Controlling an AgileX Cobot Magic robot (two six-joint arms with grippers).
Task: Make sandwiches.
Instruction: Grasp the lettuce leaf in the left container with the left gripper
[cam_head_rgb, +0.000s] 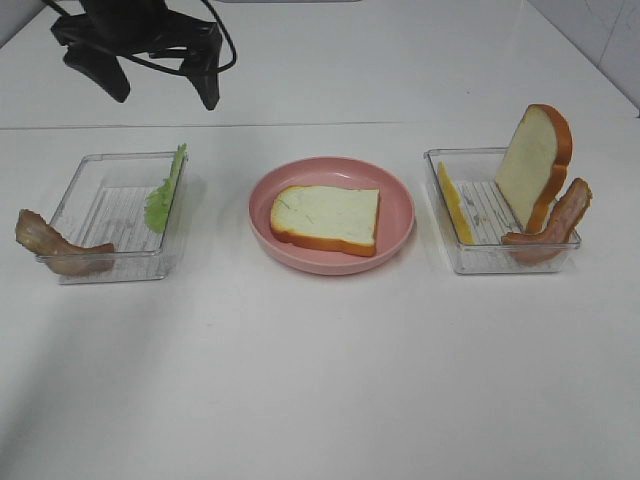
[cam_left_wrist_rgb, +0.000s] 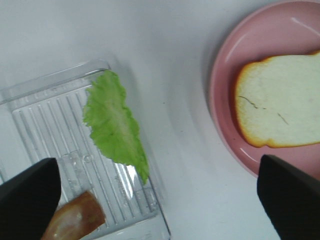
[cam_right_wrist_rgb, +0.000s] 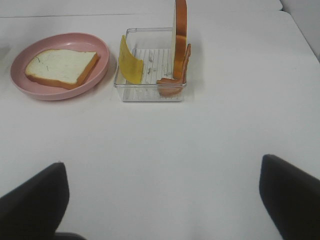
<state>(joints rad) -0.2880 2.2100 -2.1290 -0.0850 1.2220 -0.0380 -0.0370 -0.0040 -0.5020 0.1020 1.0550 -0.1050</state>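
One white bread slice (cam_head_rgb: 326, 218) lies flat on the round pink plate (cam_head_rgb: 400, 215). A green lettuce leaf (cam_head_rgb: 166, 190) leans in the left clear tray (cam_head_rgb: 130, 157), and a brown bacon strip (cam_head_rgb: 55, 250) hangs over that tray's near corner. The right clear tray (cam_head_rgb: 480, 262) holds a yellow cheese square (cam_head_rgb: 455, 205), a second bread slice (cam_head_rgb: 535, 160) standing on edge, and another bacon strip (cam_head_rgb: 555, 225). My left gripper (cam_head_rgb: 160, 85) is open and empty, high above the table behind the left tray. My right gripper (cam_right_wrist_rgb: 162, 205) is open and empty, well short of the right tray (cam_right_wrist_rgb: 150, 92).
The left wrist view shows the lettuce (cam_left_wrist_rgb: 115, 125), the bacon end (cam_left_wrist_rgb: 75, 220), the plate rim (cam_left_wrist_rgb: 225, 75) and the bread (cam_left_wrist_rgb: 280, 110) below the open fingers (cam_left_wrist_rgb: 30, 200). A seam crosses the white table behind the trays. The right arm is outside the exterior view.
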